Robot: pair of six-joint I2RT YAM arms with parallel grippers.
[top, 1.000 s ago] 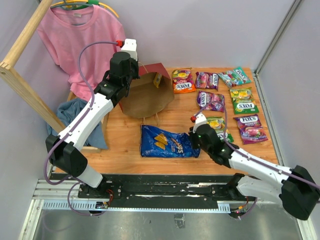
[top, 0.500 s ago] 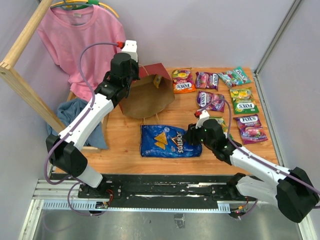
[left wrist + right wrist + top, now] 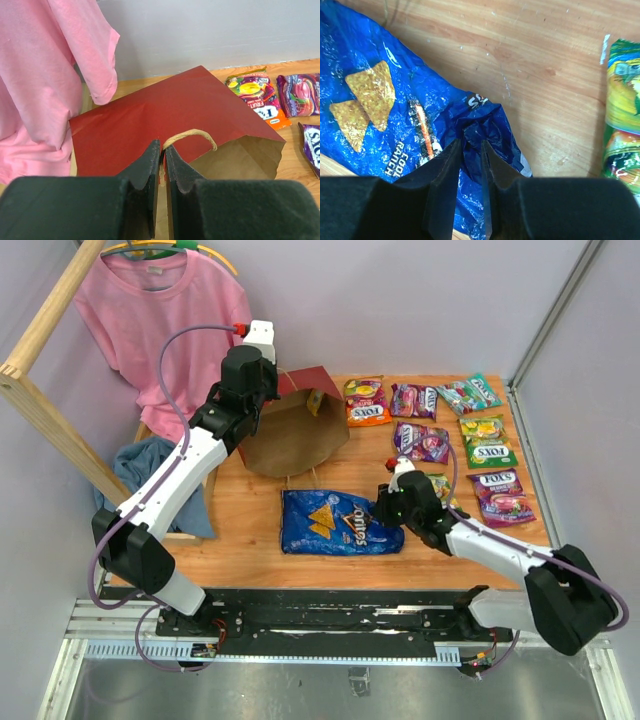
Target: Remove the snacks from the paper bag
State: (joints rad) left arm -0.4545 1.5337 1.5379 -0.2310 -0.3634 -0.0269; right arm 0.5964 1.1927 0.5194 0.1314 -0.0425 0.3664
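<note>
on the wooden table (image 3: 250,540), just in front of the paper bag (image 3: 295,435), the big blue doritos bag (image 3: 380,100) lies flat, already out. the right gripper (image 3: 469,146) has its fingers part open, with only a small crinkly fold at the end of the blue bag between them, not pinched yet. that is a thin bit of slippery foil. if the fingers close on it and the arm lifts fast, the fold could slide out and the bag would drop, or the foil could tear. a yellow and green candy packet (image 3: 622,110) lies near, so a sideways drag could bump it.

the left gripper (image 3: 161,148) is closed on the rope handle of the paper bag. it looks like it holds the mouth open. paper is thin, so a hard tug could rip the handle off or let it slip, and the mouth would flop shut. a small yellowish thing (image 3: 315,400) shows in the mouth; i cannot tell what it is. it could be missed.
</note>
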